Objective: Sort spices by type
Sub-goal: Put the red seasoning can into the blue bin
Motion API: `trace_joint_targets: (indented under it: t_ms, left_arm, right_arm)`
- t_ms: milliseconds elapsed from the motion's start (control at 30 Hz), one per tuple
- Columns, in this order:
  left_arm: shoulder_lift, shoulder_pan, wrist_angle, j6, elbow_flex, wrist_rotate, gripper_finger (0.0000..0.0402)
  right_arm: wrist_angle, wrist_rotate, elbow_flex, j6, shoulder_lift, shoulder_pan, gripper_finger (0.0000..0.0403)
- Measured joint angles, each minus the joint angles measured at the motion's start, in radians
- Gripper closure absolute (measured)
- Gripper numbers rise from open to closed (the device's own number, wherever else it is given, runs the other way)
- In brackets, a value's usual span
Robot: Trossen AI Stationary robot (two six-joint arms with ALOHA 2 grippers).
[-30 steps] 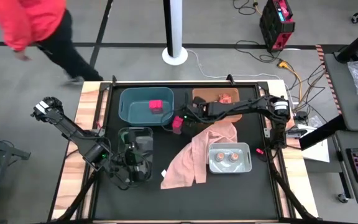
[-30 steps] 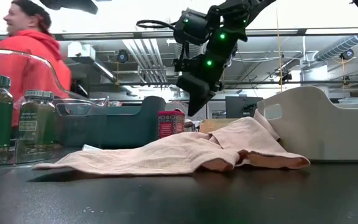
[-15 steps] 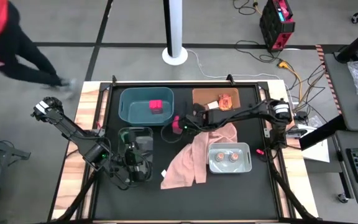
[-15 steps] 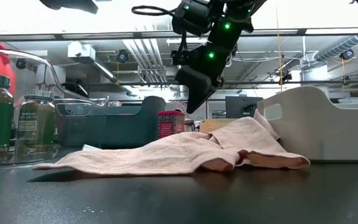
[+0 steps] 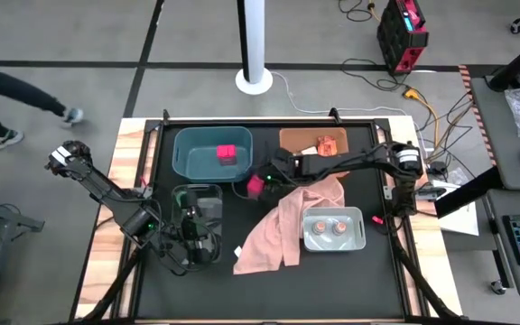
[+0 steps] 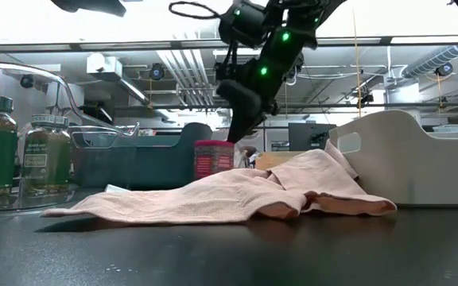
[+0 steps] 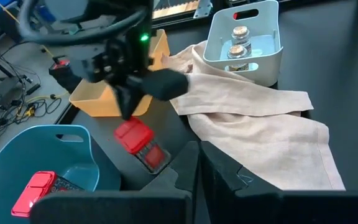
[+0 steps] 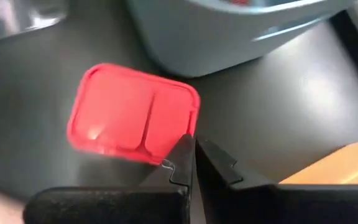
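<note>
Right gripper [image 8: 191,163], fingers pressed together, hovers beside a glossy pink square box [image 8: 132,113] on matte black table [image 8: 55,62].

pink box [image 5: 254,185], teal bin [image 5: 188,152], pink cloth [image 5: 283,230]

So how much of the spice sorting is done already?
Some is done: one pink box sits in the teal bin, two jars in the grey bin, green-lid jars in the clear bin. The right gripper, shut, is at the pink box on the table, not holding it. That box is left.
</note>
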Motion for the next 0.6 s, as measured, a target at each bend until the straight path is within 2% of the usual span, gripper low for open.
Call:
trace_joint_targets:
  t_ms: [133,367,600]
  left_arm:
    - [0.000,0.000,0.000,0.000,0.000,0.000,0.0401]
    - [0.000,0.000,0.000,0.000,0.000,0.000,0.0401]
    - [0.000,0.000,-0.001,0.004,0.000,0.000,0.0401]
  right_arm:
    - [-0.020,-0.048,0.000,0.035,-0.011,0.050,0.0390]
    - [-0.053,-0.041,0.000,0.022,-0.027,0.121,0.0390]
    - [-0.092,-0.046,0.001,-0.374,-0.094,0.107,0.0390]
